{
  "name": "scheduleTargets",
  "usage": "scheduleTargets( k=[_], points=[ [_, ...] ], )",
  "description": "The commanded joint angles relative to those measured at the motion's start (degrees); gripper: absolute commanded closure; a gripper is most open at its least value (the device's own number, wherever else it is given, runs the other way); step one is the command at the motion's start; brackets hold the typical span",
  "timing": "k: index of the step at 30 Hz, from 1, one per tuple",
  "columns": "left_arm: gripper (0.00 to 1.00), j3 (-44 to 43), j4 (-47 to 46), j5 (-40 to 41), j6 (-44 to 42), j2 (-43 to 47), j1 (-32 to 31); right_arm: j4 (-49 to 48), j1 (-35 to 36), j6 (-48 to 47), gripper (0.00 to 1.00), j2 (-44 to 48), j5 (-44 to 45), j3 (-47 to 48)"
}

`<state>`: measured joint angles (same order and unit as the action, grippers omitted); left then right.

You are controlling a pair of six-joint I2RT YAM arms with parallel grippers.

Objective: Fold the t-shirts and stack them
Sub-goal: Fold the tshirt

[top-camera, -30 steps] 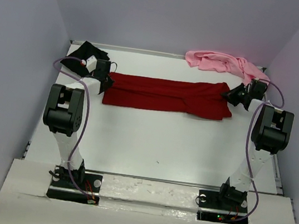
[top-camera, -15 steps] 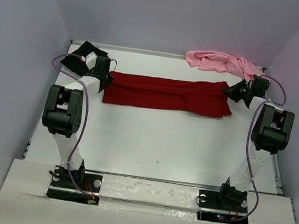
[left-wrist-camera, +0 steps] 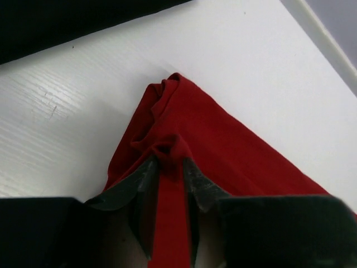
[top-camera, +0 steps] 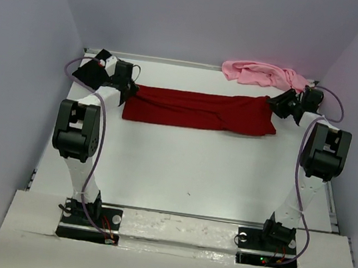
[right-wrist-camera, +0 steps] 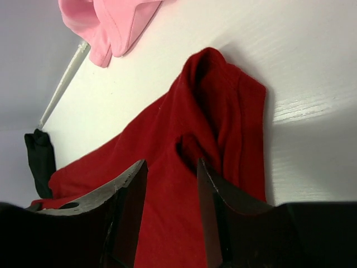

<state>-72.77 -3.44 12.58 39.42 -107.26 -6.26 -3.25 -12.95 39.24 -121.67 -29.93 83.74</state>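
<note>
The dark red t-shirt (top-camera: 199, 110) lies folded into a long flat band across the far part of the table. My left gripper (top-camera: 129, 93) is at its left end, and in the left wrist view (left-wrist-camera: 170, 164) the jaws stand slightly apart with a raised ridge of red cloth (left-wrist-camera: 223, 145) between them. At the right end my right gripper (top-camera: 274, 108) is open, and its wrist view (right-wrist-camera: 172, 167) shows the fingers astride the red cloth (right-wrist-camera: 167, 145) lying below. The light pink t-shirt (top-camera: 262, 74) is bunched at the far right. The black t-shirt (top-camera: 93, 70) lies folded at the far left.
The white table (top-camera: 187, 169) is boxed in by pale walls on the left, right and back. A raised rim runs along its far edge. Pink cloth (right-wrist-camera: 111, 22) shows just beyond the right gripper, and black cloth (left-wrist-camera: 67, 17) just beyond the left one.
Both grippers were shut on the ends of the red shirt and have opened. Both wrists have shifted slightly toward the far edge, and the shirt has settled flat.
</note>
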Motion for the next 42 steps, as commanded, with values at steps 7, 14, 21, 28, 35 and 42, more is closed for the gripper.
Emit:
scheduleTargets(
  k=[7,14,21,28,35,42],
  points=[
    [0.09,-2.0,1.7,-0.7,-2.7,0.6,0.4,-1.0,0.6,-1.7,0.53,4.2,0.3,-1.9],
    [0.07,3.8,0.7,-0.7,-2.9,10.0,0.4,0.7,0.6,-3.6,0.53,10.7,-0.1,-6.0],
    [0.11,10.3,0.3,-6.2,-4.0,18.7,0.3,5.9,0.6,-6.7,0.53,14.6,0.3,-9.1],
    [0.11,14.5,2.4,-3.9,-4.3,19.1,0.3,10.6,0.6,-9.5,0.52,18.2,4.9,-12.7],
    [0.11,17.0,0.7,-6.1,-4.6,14.7,3.2,10.5,-1.5,-8.7,0.40,19.7,5.4,-17.3],
    [0.11,19.2,-3.4,-15.7,-5.0,9.5,10.0,10.5,-4.7,-8.0,0.34,22.6,6.0,-20.5]
  ],
)
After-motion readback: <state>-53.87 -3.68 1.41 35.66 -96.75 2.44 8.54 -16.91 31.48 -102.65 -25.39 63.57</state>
